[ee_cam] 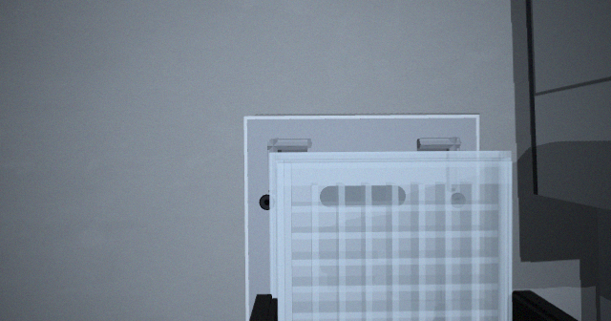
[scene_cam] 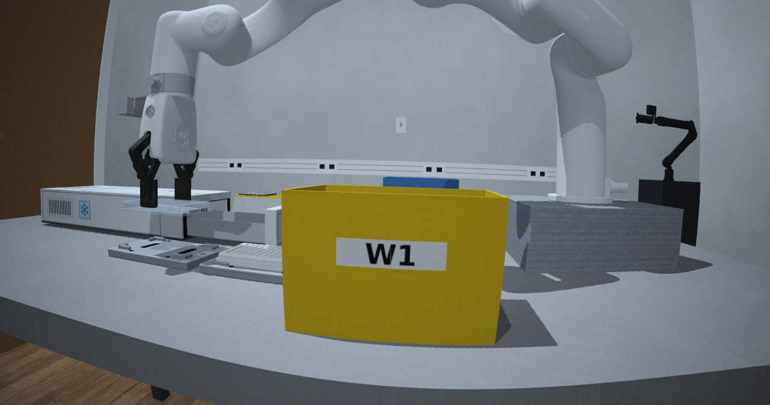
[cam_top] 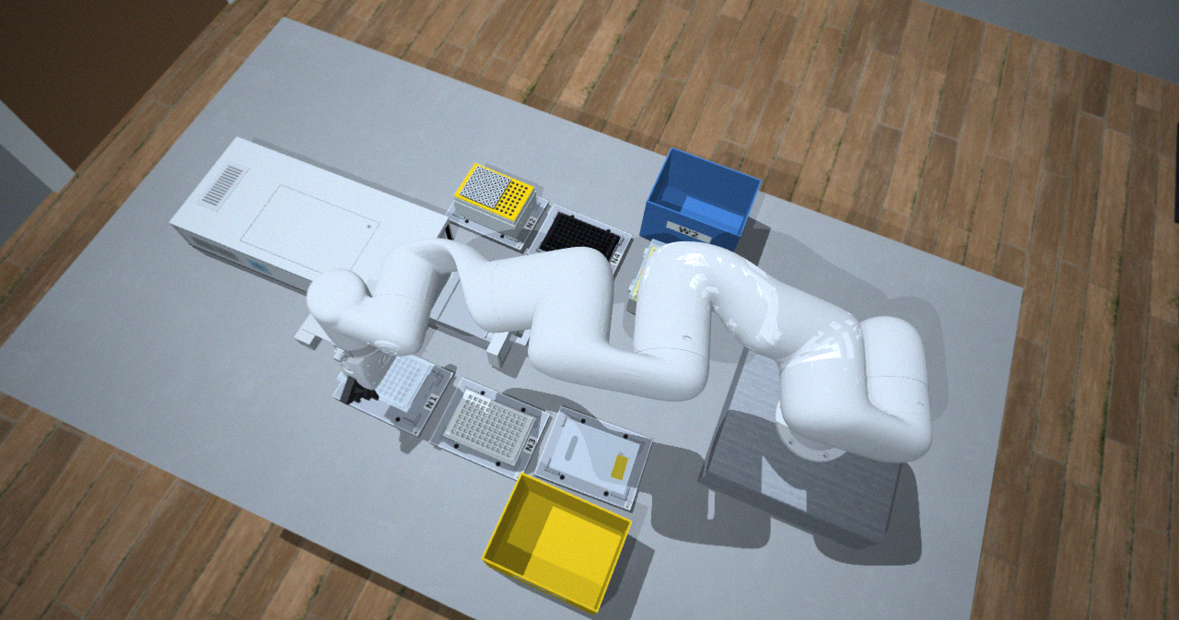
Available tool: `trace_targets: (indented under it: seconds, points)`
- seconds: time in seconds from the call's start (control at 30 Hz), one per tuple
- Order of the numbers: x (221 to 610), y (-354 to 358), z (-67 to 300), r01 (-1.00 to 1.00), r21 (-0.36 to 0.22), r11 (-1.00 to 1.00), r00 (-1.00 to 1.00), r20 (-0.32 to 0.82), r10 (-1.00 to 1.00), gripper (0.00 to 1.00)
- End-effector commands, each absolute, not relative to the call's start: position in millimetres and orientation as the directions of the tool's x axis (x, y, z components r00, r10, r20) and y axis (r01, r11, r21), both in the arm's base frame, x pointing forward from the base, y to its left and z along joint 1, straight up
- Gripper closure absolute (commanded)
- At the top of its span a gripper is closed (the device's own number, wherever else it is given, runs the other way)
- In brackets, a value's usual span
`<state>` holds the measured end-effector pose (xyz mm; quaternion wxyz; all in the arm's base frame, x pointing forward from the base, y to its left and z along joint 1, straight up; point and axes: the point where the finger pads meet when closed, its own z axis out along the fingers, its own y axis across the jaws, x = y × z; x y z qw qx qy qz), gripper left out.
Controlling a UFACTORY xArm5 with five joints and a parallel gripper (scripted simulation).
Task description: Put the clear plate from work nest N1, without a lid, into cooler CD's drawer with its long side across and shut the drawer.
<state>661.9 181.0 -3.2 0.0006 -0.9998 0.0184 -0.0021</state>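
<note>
"Pincer (cam_top: 381, 368) (scene_cam: 165, 201) (ee_cam: 395, 311) first: what have we got?"

"We have it clamped on the plate (cam_top: 403, 381) (scene_cam: 194, 206) (ee_cam: 395, 245), one finger at either side. Our plate is see-through, with a pale grid of wells, and hangs level above N1 (cam_top: 412, 425) (scene_cam: 183, 254) (ee_cam: 258, 168), apart from it. We see a small mark on its side, too small to read."

"And next to that?"

"We see the drawer (cam_top: 465, 311) (scene_cam: 231, 227) standing out of the cooler (cam_top: 305, 212) (scene_cam: 133, 212), which wears one blue snowflake badge (scene_cam: 84, 209). We read N3 beside a pale well plate (cam_top: 490, 426) (scene_cam: 252, 251)."

"Further out?"

"Four nest labels we can read: N1, N2, N3, N4. N2 bears a yellow-topped rack (cam_top: 495, 193), N4 a black plate (cam_top: 581, 237). Past N3 we find one clear flat piece (cam_top: 597, 451) with a yellow patch."

"Bins?"

"Two: yellow W1 (cam_top: 577, 542) (scene_cam: 393, 295) and blue W2 (cam_top: 700, 195) (scene_cam: 420, 182). We also read UF on the arm (cam_top: 577, 303) (scene_cam: 204, 36)."
</note>
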Motion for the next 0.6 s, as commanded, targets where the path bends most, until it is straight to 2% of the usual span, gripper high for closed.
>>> trace_targets:
  seconds: [0.0,0.57]
  points:
    - [664,182,3,-0.037,-0.003,-0.999,0.999,0.01,-0.037,1.0]
    - [663,181,28,-0.037,-0.003,-0.999,0.999,0.01,-0.037,1.0]
